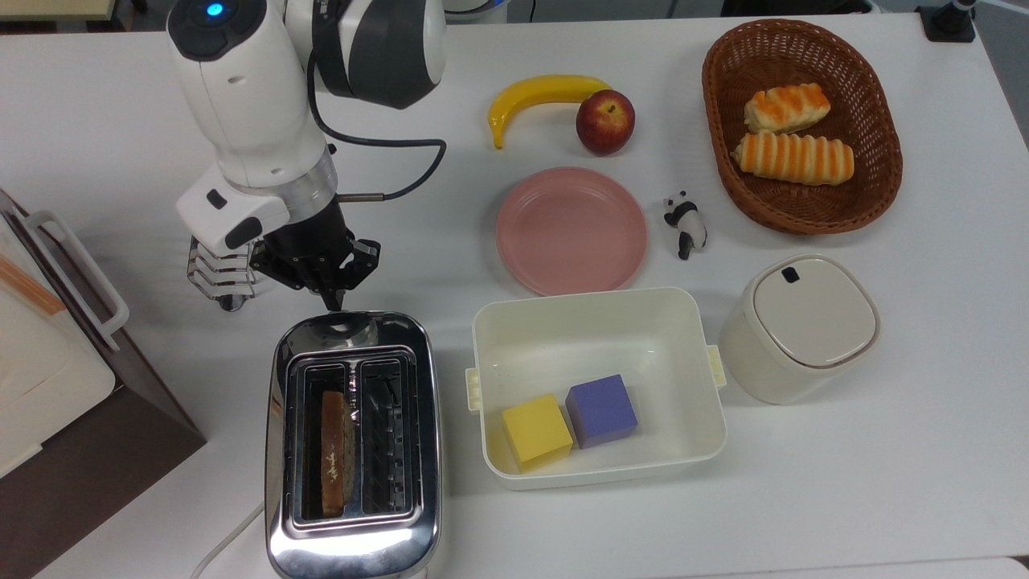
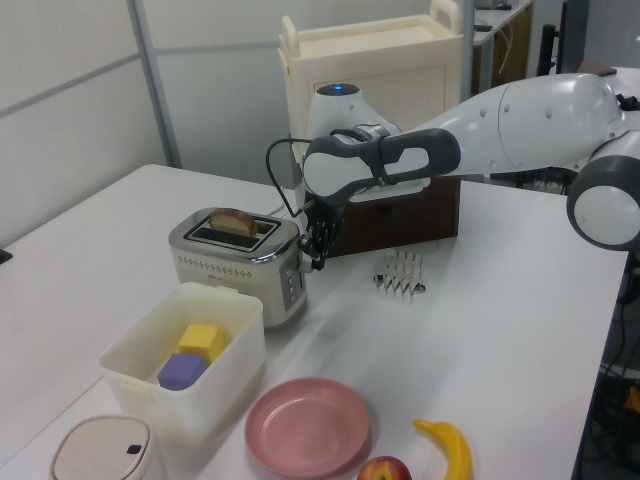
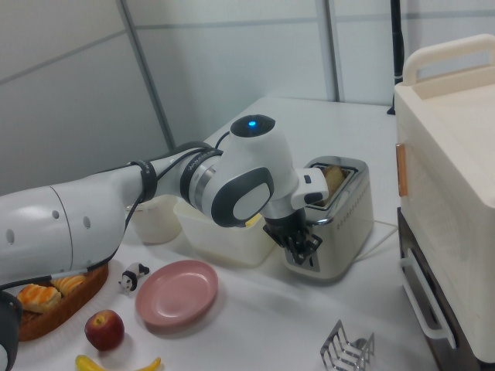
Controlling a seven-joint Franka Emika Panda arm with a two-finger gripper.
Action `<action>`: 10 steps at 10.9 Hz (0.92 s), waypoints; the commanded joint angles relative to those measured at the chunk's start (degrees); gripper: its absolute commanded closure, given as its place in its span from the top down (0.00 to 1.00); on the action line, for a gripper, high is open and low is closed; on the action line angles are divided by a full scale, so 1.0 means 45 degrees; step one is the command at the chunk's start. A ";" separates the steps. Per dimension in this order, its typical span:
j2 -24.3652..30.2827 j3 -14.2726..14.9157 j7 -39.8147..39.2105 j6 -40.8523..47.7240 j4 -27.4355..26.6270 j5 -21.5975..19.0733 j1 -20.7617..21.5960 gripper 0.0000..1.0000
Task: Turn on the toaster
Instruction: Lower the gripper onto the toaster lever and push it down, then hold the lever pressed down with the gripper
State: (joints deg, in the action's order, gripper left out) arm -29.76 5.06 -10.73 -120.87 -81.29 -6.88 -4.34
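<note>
The end effector (image 1: 330, 296) hangs at the lever end of the toaster (image 1: 354, 450), its dark fingers drawn narrow into a point aimed down at the top of that end, holding nothing. The chrome two-slot toaster stands near the desk's (image 1: 884, 450) front edge in the top view, between the white-and-brown box appliance (image 1: 56, 378) and the white bin (image 1: 599, 386), with a slice of bread (image 1: 334, 450) standing high in one slot. The step in hand appears to be pressing the lever down; the bread has begun to sink. The next move likely continues the straight downward press until the lever latches, without sliding off or shoving the toaster. The desk is plain white; behind it, the left view shows pale partition panels (image 2: 70, 110).
</note>
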 commanded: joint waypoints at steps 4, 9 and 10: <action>-0.0866 0.0105 -0.0116 -0.1538 -0.0139 0.0627 0.0126 0.00; -0.1569 0.0105 -0.0096 -0.1538 -0.0335 0.1371 0.0184 0.00; -0.1648 0.0105 -0.0058 -0.1538 -0.0335 0.1508 0.0223 0.00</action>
State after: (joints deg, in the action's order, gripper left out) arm -33.54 4.65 -10.73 -125.89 -81.36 -2.71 -3.84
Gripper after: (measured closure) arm 0.991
